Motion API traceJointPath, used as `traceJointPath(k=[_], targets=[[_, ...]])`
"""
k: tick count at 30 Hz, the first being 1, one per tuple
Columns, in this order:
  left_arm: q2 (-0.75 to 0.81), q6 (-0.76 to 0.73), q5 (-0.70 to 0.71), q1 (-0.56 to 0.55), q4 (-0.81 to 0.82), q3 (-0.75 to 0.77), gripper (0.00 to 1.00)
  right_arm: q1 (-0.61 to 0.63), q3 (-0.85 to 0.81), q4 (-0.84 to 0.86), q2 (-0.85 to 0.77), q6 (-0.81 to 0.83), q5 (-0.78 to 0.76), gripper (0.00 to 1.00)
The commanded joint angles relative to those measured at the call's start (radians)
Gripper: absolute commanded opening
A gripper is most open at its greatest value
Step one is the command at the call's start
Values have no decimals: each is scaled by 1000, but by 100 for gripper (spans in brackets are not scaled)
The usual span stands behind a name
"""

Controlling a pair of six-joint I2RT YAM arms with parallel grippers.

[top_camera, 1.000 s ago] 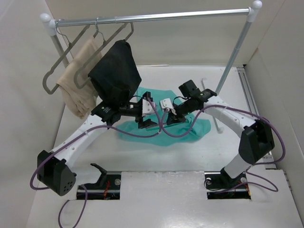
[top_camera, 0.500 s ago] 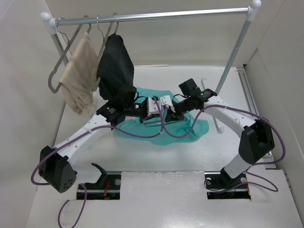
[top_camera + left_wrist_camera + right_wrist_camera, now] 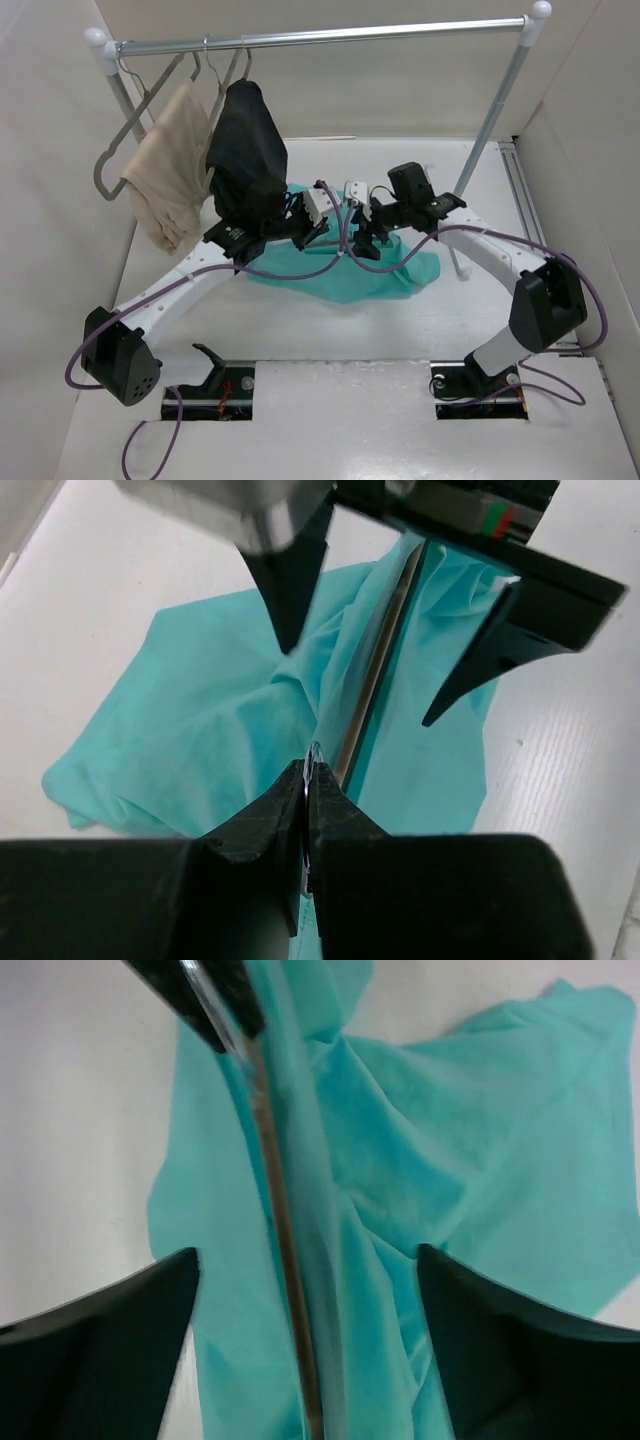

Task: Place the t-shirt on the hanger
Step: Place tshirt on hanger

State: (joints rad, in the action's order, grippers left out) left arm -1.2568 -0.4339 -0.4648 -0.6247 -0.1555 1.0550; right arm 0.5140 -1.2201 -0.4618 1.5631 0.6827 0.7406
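L pincer [image 3: 308, 778] clenched on hanger [image 3: 378, 660] bar, lower ctr of frame. R pincer [image 3: 305, 1252] released, fingers either side of bar. T-shirt [image 3: 440, 1160] crumpled on counter [image 3: 80, 1110] beneath.

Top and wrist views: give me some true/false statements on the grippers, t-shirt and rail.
1. The left gripper is shut on the hanger. True.
2. The right gripper is clamped on the t-shirt. False: its fingers stand wide apart, with the hanger's rod running between them.
3. The t-shirt hangs from the rail. False: it lies crumpled on the table, with some cloth drawn up along the hanger.
4. The black garment hangs from the rail. True.
5. The beige garment lies on the table. False: it hangs from the rail, left of the black one.
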Motion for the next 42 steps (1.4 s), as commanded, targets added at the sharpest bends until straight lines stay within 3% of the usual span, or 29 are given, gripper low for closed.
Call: traceJointPath(k=[1,3,6,8,9,12,16,18,22,23,24,25,26,27,29,31,33,34,36,38,42], targets=[[25,69,14,-1,19,-6,0,-37,-30,43,-78,-73,-96,100],[25,122,55,-1,39,-6,0,-109,26,80,-174,-207,-183,100],[25,188,97,-1,65,-15,0,-204,149,169,-381,-438,-450,100],[14,210,118,-1,77,-15,0,-204,197,236,-490,-489,-685,100],[4,210,118,-1,88,-15,0,-159,209,247,-570,-480,-758,100],[-6,210,118,-1,99,-15,0,-73,188,256,-610,-361,-924,100],[-6,199,107,-1,126,-15,0,-8,93,242,-520,-65,-1015,100],[-6,190,120,-1,137,-15,0,-8,82,284,-479,-64,-1082,100],[-6,199,130,-1,159,-24,0,-83,120,318,-440,-220,-991,96],[-6,199,130,-1,171,-24,0,-141,166,318,-454,-323,-945,78],[-6,210,140,-1,171,-24,0,-170,189,351,-454,-313,-851,70],[3,210,140,-1,183,-33,0,-189,208,386,-466,-301,-640,67],[4,219,140,-1,183,-33,0,-189,208,365,-475,-317,-621,67],[4,228,149,-1,195,-42,0,-161,217,327,-491,-398,-644,74],[4,228,149,-1,195,-56,0,-91,244,234,-537,-481,-811,88],[13,237,158,-1,218,-66,0,15,304,200,-615,-630,-932,94],[13,238,158,-1,229,-75,0,72,352,218,-644,-734,-946,91],[13,238,167,-1,238,-75,0,84,394,254,-644,-777,-931,84],[13,238,167,-1,238,-75,0,84,386,238,-612,-788,-912,79],[4,238,167,-1,247,-75,0,66,340,180,-555,-851,-943,79],[-6,238,158,-1,257,-56,0,23,392,366,-512,-972,-860,81]])
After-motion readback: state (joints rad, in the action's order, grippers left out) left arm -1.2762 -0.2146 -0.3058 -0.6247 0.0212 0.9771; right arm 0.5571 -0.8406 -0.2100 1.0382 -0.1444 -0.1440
